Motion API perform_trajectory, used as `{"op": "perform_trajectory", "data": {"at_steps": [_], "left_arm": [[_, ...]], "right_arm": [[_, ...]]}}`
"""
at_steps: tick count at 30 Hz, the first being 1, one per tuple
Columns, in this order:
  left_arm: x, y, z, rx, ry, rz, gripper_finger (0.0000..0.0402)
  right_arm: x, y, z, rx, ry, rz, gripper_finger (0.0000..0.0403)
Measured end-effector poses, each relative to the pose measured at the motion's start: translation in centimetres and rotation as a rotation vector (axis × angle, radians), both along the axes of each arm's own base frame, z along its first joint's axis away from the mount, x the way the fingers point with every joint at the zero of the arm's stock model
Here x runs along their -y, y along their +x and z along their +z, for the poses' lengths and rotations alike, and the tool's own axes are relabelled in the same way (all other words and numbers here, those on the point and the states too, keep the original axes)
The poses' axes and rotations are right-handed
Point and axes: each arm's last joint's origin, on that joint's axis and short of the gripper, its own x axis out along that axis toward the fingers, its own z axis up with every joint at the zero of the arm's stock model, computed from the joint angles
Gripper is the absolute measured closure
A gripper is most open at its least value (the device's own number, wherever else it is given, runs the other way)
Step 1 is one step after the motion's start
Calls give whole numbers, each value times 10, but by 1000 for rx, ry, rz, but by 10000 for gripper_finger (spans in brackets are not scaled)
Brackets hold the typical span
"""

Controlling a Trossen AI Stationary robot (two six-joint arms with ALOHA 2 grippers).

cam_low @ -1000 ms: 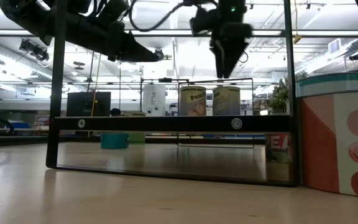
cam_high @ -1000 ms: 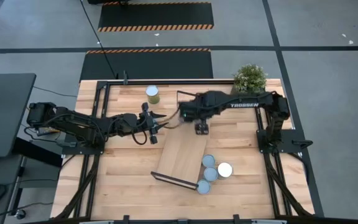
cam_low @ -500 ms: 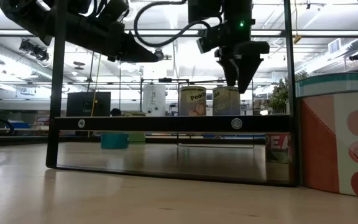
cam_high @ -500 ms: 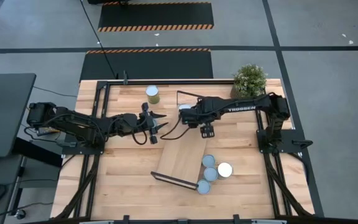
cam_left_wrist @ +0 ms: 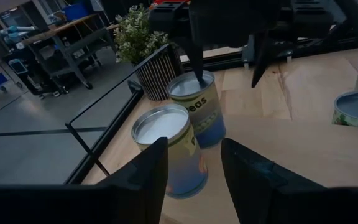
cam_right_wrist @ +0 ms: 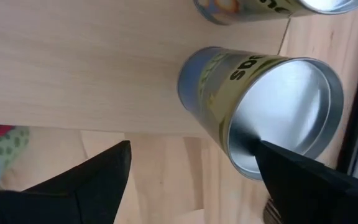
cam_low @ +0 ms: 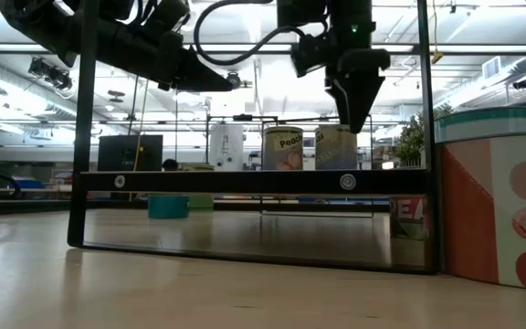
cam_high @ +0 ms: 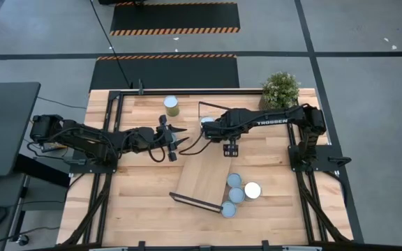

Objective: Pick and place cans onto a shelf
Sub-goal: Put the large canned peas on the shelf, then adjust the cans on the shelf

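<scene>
Right end effector (cam_low: 348,123): mine, hanging fingers-down over the far end of the shelf (cam_high: 202,177). The fingers stand spread with nothing between them, poised above the pea can (cam_right_wrist: 260,106).
Left end effector (cam_high: 175,138): mine too, held above the worktop (cam_high: 131,202) just left of the shelf's far end. Its fingers are parted and carry nothing.
Hidden from above: my right arm covers the cans on the shelf's far end; in the high view only a sliver of one pale top shows beside the arm.
Cut off: in the right wrist view a second can (cam_right_wrist: 253,11) is clipped by the frame edge, its writing not legible. In the low view a large can (cam_low: 496,196) at the right edge is cut, showing only red shapes and a "T".
Readable labels: "Peaches" on the peach can (cam_low: 283,148) in the low view — partly masked by the shelf's black wire frame. "peas" on the pea can.
Other cans: one olive-sided can (cam_high: 171,106) stands alone near the worktop's far edge; a cluster of four (cam_high: 237,194) sits at the shelf's near right corner.
Plant (cam_high: 280,88): far right corner of the worktop.
</scene>
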Motion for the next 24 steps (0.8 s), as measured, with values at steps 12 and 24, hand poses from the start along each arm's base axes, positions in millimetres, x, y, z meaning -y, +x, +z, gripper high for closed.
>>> {"op": "perform_trajectory", "data": {"at_steps": [12,24], "left_arm": [[0,1,-2,-11,0,0,246],[0,1,-2,-6,0,0,246]], "right_arm": [[-6,18,20,153,-157,106,53],[-7,42,-1,271,-462,274,53]]}}
